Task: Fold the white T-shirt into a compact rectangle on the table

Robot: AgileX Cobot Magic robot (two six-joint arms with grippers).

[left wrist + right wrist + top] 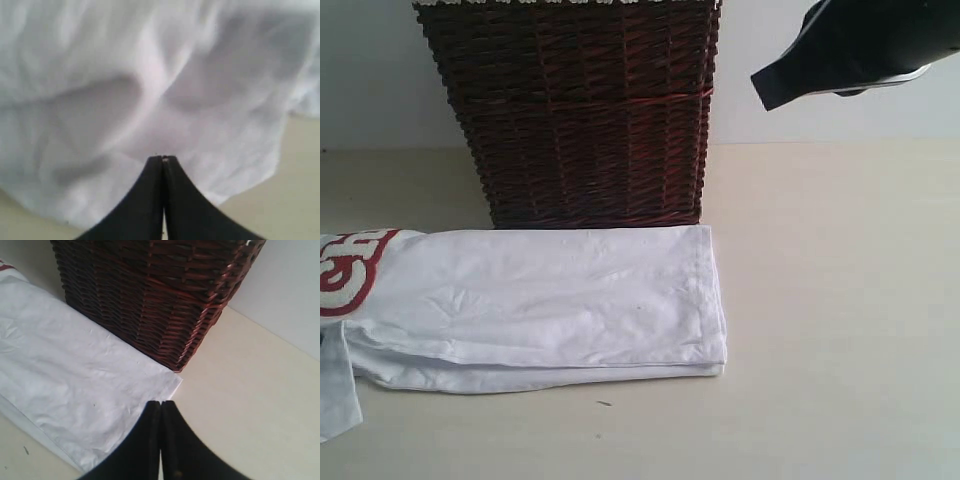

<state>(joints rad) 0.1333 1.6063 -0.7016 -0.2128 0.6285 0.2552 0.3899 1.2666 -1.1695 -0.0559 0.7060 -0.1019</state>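
The white T-shirt [550, 300] lies on the table [840, 320] as a long flat band, folded lengthwise, with its red lettering [350, 270] at the left edge of the exterior view. My right gripper [767, 88] hangs high at the upper right, well clear of the cloth. In the right wrist view it [161, 403] is shut and empty above the T-shirt's [65, 370] corner by the basket. My left gripper [162, 158] is shut, its tips close over rumpled white T-shirt cloth [150, 85]; nothing shows between its jaws. It is outside the exterior view.
A dark brown wicker basket [580, 110] stands right behind the shirt, its front touching the shirt's far edge, and it also shows in the right wrist view [150, 290]. A pale wall rises behind the table. Bare tabletop [250, 405] stretches right of the shirt.
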